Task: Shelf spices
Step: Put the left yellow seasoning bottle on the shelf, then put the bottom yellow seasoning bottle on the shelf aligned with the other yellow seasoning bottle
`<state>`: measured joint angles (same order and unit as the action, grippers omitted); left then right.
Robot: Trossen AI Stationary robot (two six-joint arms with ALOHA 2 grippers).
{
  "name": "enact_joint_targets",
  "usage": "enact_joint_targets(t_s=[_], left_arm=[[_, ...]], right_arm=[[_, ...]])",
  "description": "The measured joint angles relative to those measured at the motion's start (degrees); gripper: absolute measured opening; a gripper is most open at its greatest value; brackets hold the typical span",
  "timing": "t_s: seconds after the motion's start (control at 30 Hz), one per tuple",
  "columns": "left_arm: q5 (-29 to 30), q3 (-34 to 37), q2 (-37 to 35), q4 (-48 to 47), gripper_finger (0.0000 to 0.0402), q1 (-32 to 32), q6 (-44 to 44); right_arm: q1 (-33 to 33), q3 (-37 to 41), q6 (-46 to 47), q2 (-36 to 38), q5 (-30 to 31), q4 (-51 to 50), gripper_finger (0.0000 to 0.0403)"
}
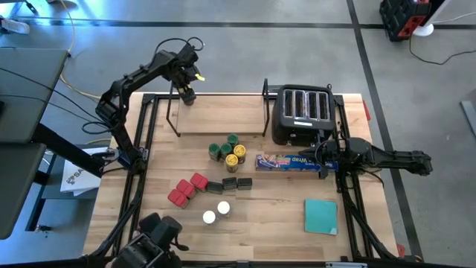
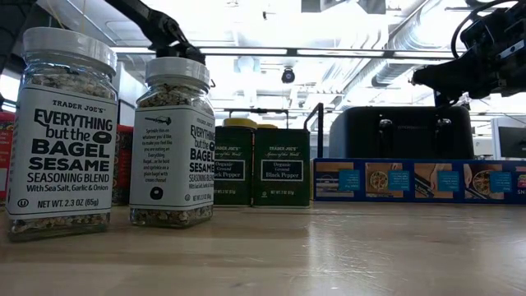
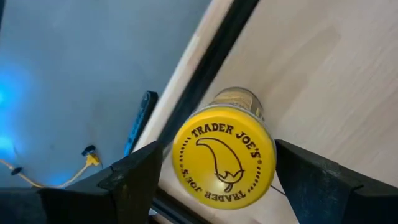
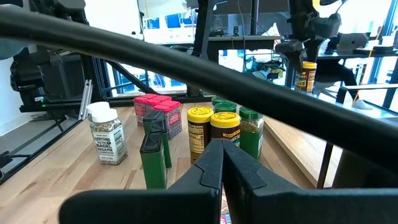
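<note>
My left gripper reaches over the far left corner of the shelf, a black rod rack with a light wooden floor. It is part open over a round spice jar with a yellow lid, also seen from afar as the jar. The other spices stand on the table before the shelf: green- and yellow-lidded jars, black tins, red tins and two white-capped jars. My right gripper is shut and empty, raised above the right end of the blue wrap box. My left gripper has let go of the jar's yellow lid, its two fingers apart. They come from above, pointing down. The jar stays upright, with its body down at the shelf's wooden floor; whether the base rests on it I cannot tell.
A black four-slot toaster stands right of the shelf. A flat teal square lies near the table's right front. The shelf's upright rod ends rise at both sides. Bare shelf floor stretches right of the released jar.
</note>
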<state>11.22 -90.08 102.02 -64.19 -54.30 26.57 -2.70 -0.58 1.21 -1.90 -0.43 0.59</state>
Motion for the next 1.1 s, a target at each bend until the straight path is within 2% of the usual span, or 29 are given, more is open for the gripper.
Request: enact_joint_targets(t_s=[0.4,0.5,0.6,0.8,0.97,1.1], left_arm=[[-1.93,-10.41,0.00,-7.00,0.0301,0.62,-1.08],[-6.25,-12.12,-0.15,-9.64,0.0301,2.98,-2.01],[-10.40,-11.28,-1.42,-10.14,0.0301,8.30,-2.46],[-10.96,-3.81,-6.14,-3.43,0.0301,24.39,-6.68],[-10.85,6.41,-10.15,12.00,0.0301,37.45,-11.78],[-10.65,12.29,-10.31,25.35,0.0301,45.12,-12.91]], right_arm=[[-0.02,0.00,0.00,0.01,0.00,0.01,0.0000],[-0.01,0.00,0.00,0.01,0.00,0.00,0.0000],[-0.01,-0.02,0.00,0.01,0.00,0.01,0.0000],[-0.01,0.00,0.00,0.01,-0.01,0.00,0.0000],[-0.02,0.00,0.00,0.01,-0.02,0.00,0.0000],[-0.02,0.00,-0.01,0.01,0.01,0.00,0.0000]])
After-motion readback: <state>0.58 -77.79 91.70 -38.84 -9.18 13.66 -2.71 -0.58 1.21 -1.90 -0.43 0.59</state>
